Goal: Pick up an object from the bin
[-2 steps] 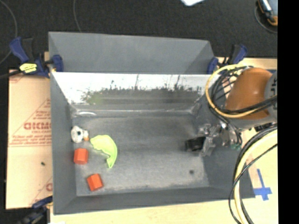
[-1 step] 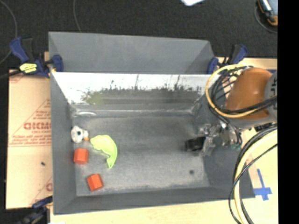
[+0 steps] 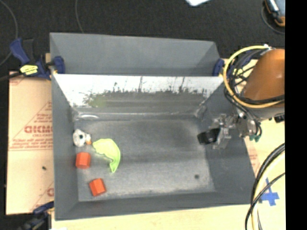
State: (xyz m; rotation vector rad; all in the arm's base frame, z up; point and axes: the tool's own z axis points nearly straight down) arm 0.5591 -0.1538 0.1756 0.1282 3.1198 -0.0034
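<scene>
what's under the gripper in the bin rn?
Around the gripper, by the bin's right wall, only bare grey floor shows. The spot directly beneath is covered by it. The yellow-green thing lies far left.

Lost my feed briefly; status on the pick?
Gripper at right side of bin. Orange blocks, yellow-green piece, white piece clustered left, apart from it. Nothing between.

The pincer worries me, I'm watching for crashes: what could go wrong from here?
The pincer hangs close to the bin's right wall and might scrape it. The orange blocks, green scrap and white piece huddle at the far left, so a grasp here would likely get nothing, and one there may catch two.
</scene>
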